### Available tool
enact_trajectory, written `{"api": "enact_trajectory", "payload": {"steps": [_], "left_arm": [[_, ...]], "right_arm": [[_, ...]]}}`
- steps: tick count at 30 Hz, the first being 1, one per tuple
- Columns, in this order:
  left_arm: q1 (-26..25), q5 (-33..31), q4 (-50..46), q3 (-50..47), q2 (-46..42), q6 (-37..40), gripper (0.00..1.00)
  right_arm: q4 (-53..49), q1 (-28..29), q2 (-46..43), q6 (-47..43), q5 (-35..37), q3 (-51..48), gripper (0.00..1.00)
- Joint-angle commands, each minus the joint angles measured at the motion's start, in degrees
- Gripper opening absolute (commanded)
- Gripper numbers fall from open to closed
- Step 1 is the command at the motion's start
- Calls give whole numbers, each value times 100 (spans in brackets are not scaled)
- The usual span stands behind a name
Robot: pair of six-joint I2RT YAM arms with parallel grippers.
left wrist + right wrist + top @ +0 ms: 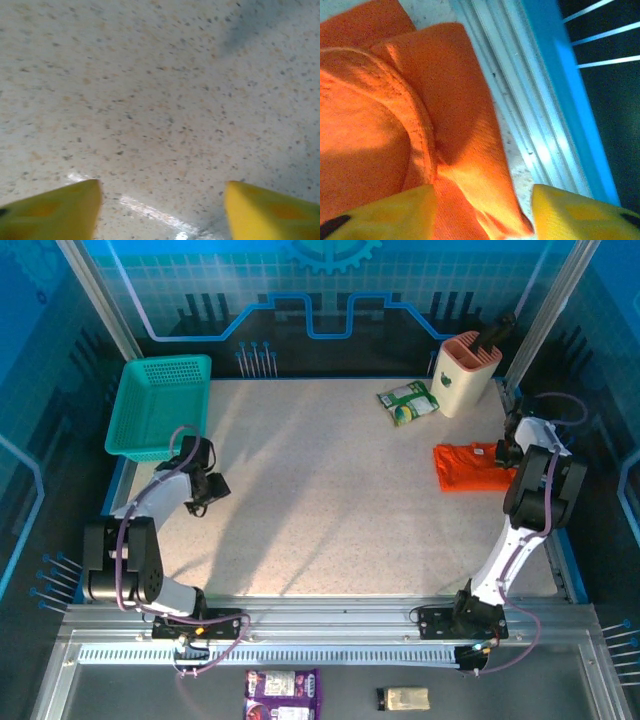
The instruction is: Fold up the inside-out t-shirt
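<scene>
Inside-out t-shirt point(468, 468): orange, folded to a compact rectangle, lying flat at the right edge of the bench point(320, 490). Right tool point(482, 195) above its right edge, fingers spread, gripping nothing. Left tool point(162, 192) fingers spread over bare bench, well apart from the cloth.

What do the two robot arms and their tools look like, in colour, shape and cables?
The left arm and the right arm both have white links between bulky black joints, and each stands on a black base. A thin purplish-grey cable loops along each arm. The left tool and the right tool carry blocky yellow fingers with small black marks near their outer edges.
</scene>
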Motion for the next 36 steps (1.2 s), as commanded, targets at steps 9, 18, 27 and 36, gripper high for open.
{"api": "enact_trajectory", "payload": {"steps": [9,18,27,36], "left_arm": [[44,-1474,1702,-951,-1178,630,99],[-14,-211,6294,-2908,-1416,1897,99],[-13,862,8283,-2965,45,2400,99],[-347,515,8317,-2694,576,2751,99]], "right_arm": [[2414,1758,-2991,-23,-638,-2777,100],[7602,2338,-3272,-391,-1357,-5900,100],[9493,2407,-2565,-489,-1954,-6518,100],[9511,2476,-2524,-510,-1672,-6499,100]]}}
